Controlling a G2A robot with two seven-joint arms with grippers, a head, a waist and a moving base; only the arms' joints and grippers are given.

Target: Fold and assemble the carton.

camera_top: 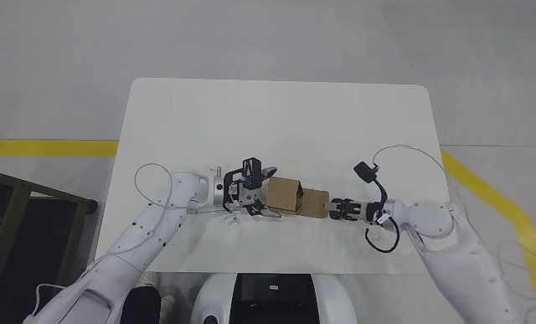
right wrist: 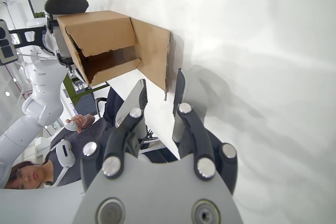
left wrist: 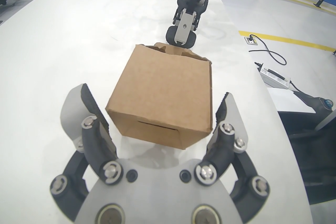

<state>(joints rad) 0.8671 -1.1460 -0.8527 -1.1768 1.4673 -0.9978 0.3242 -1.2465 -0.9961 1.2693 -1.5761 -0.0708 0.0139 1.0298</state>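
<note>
A brown carton (camera_top: 287, 194) lies on its side near the front of the white table (camera_top: 276, 115). In the left wrist view its closed end with a slot (left wrist: 162, 93) faces my left gripper (left wrist: 152, 104), which is open, one finger on each side of that end. My left gripper (camera_top: 251, 198) is just left of the box in the top view. The far end (right wrist: 105, 51) is open with loosely bent flaps. One long flap (right wrist: 153, 57) sticks out, its edge between the fingers of my right gripper (right wrist: 161, 84), which is partly open. The right gripper (camera_top: 337, 209) is at the box's right.
The table's front edge (camera_top: 276, 270) runs close below both arms. Bare tabletop stretches behind the carton and to both sides. A power brick and cable (left wrist: 275, 76) lie on the floor beyond the table's side edge.
</note>
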